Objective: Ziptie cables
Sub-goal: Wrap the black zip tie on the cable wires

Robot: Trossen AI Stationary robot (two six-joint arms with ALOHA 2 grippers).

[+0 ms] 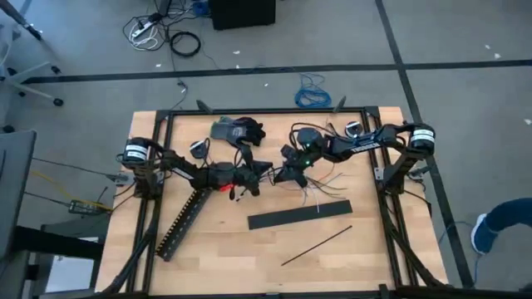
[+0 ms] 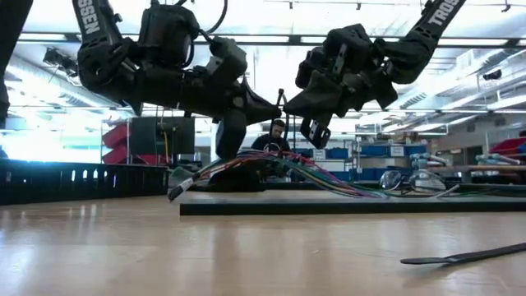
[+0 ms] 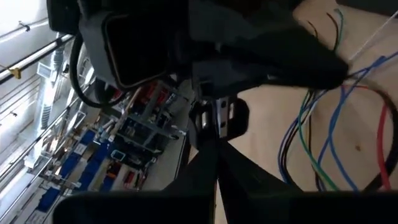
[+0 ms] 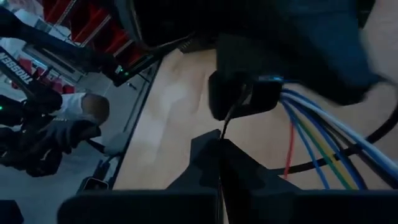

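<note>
**A:** What is shown at the middle of the table (image 1: 249, 249)?

**B:** Two dark grippers are seen close together above the wood. The right gripper (image 1: 291, 172) is clenched on a thin black ziptie (image 4: 231, 112), which is seen rising from between its fingertips. The left gripper (image 1: 252, 177) is pressed closed too, though what is pinched there cannot be made out.

**A:** And where are the cables (image 1: 320, 189)?

**B:** They are found just beside the right gripper. One end is gathered and raised between the two grippers, and the rest is trailed down onto the table. Blue, green, white and one red strand are visible, thin and limp, with the free ends fanned apart. A second ziptie (image 1: 316, 247) is left lying nearer the front edge, beyond a flat black bar (image 1: 299, 216).

**A:** How is this step best handled?

**B:** It is judged that the strip is being wrapped. The bundle should be kept gathered and lifted, so that the strip can be passed fully around every strand. The tip should be kept lined up with the head, since stray wires are easily missed.
</note>
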